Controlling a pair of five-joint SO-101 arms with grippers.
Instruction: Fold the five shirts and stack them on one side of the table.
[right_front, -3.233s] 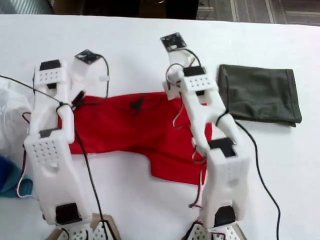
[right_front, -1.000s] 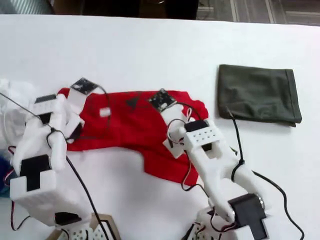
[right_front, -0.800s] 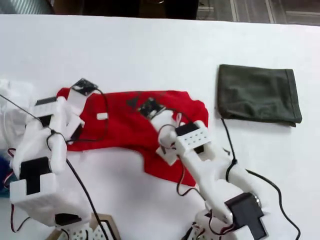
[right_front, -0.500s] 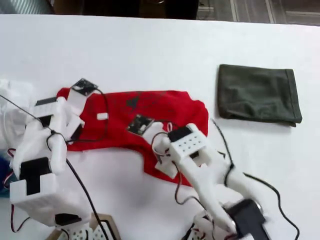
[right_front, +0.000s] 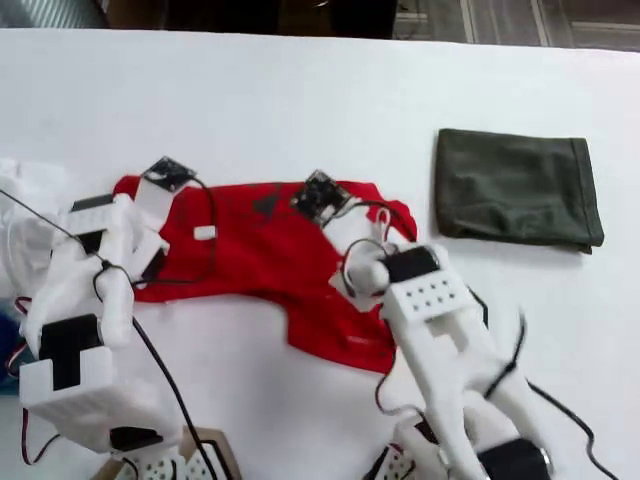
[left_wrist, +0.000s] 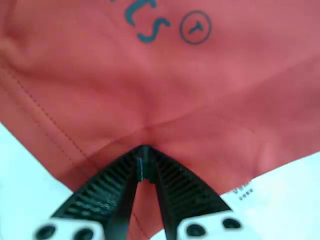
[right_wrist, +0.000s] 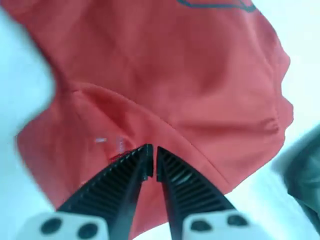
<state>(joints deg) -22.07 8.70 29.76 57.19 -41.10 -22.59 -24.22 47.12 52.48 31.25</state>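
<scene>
red shirt (right_front: 250, 255) crumpled on the table (right_front: 300, 100) — a cable (right_front: 213, 215) trails across it
left gripper (left_wrist: 143, 167) pinches its cloth; right gripper (right_wrist: 151, 159) near-closed at a fold. folded green shirt (right_front: 515, 190) well apart; white bundle (right_front: 22, 215) at table edge.

Folded shirt (right_front: 515, 190) right of spread shirt (right_front: 250, 262)

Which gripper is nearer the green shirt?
Right. The right gripper is over the red shirt, at its end beside the green shirt; the left gripper, at the opposite end.
</scene>
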